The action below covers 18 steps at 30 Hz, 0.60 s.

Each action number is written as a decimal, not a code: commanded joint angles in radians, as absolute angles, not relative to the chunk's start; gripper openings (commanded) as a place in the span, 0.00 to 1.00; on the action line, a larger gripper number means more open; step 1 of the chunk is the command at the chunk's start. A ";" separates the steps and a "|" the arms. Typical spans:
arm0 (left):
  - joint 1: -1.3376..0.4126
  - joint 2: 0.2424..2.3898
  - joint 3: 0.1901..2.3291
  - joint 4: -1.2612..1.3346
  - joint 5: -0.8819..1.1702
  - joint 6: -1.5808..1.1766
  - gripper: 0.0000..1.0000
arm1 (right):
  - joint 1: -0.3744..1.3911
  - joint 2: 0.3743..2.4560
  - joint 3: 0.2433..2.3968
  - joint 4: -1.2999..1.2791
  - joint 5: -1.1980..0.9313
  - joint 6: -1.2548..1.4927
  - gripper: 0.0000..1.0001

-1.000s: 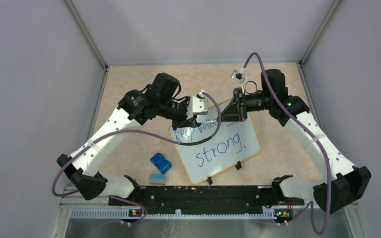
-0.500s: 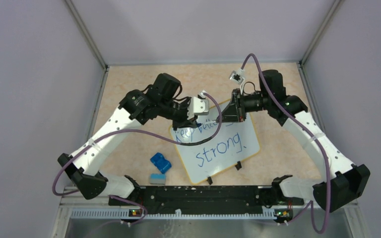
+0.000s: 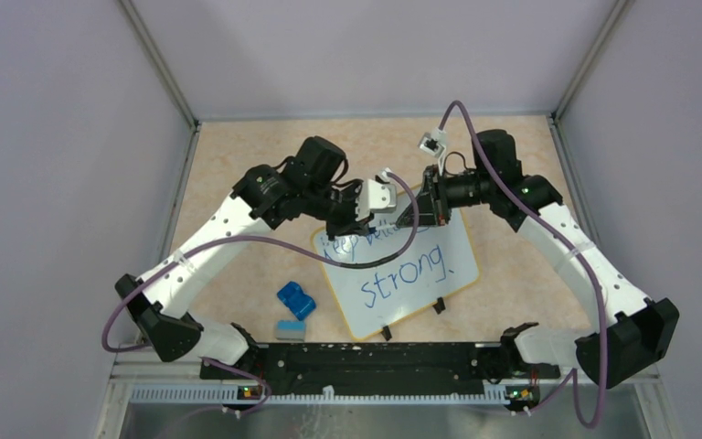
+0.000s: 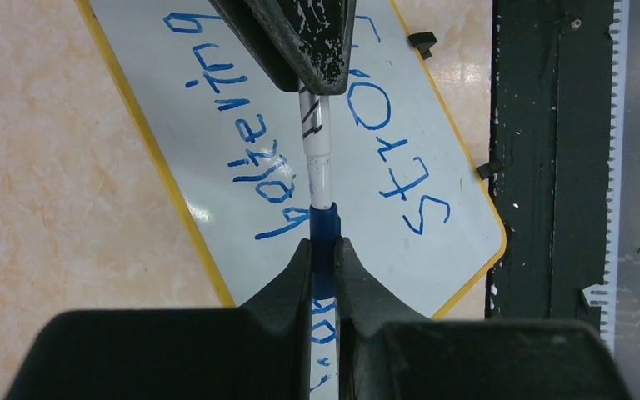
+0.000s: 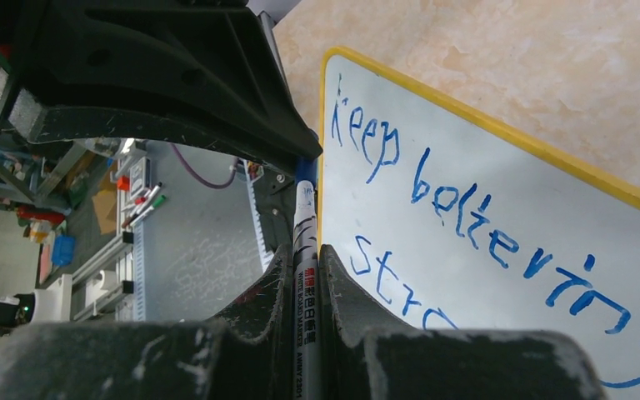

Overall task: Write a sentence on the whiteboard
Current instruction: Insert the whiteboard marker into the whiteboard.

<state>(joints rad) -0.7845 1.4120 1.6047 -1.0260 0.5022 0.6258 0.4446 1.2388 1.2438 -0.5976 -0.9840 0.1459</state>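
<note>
Jaws of both arms are closed on one marker point(image 4: 317, 158), which is held between them in the air above the far edge of the whiteboard point(image 3: 379, 317). The left jaws are clamped on the blue cap point(image 4: 324, 237) end. The right jaws are clamped on the white barrel, which is printed with black lettering. The marker lies in a straight line from one grip to the other, so that cap and barrel can be pushed together or pulled apart along one axis. Which of the two is under way cannot be told.

The whiteboard is laid flat on the tan surface point(image 3: 503, 293), turned at an angle, with two black clips point(image 3: 439, 305) on its near edge. It is touched by neither arm. The sentence point(image 3: 407, 274) is written on it in blue in two lines: "keep bettering" above and a larger "strong." below. Since the writing appears complete and no tip is pointed at the board, capping the marker is judged to be the step in hand. The marker is held clear of the board, probably so that the ink is not smeared.

Left of the board, well apart from the jaws, a blue block point(image 3: 296, 299) and a smaller grey-and-blue piece point(image 3: 289, 329) are lying on the surface.
</note>
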 commanded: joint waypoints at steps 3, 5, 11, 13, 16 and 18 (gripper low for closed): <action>-0.792 1.431 1.669 -0.952 0.503 0.552 0.00 | 0.456 1.233 1.246 -0.546 -0.965 0.137 0.00; -0.794 1.445 1.678 -0.943 0.502 0.534 0.00 | 0.456 1.233 1.231 -0.524 -0.959 0.151 0.00; -0.830 1.505 1.740 -0.945 0.454 0.524 0.00 | 0.457 1.225 1.173 -0.421 -0.956 0.208 0.00; -0.858 1.519 1.751 -0.942 0.432 0.533 0.00 | 0.457 1.227 1.155 -0.391 -0.972 0.222 0.00; -0.893 1.528 1.754 -0.932 0.396 0.542 0.00 | 0.458 1.225 1.132 -0.361 -0.989 0.239 0.00; -0.904 1.531 1.760 -0.931 0.377 0.546 0.00 | 0.457 1.221 1.122 -0.354 -0.994 0.242 0.00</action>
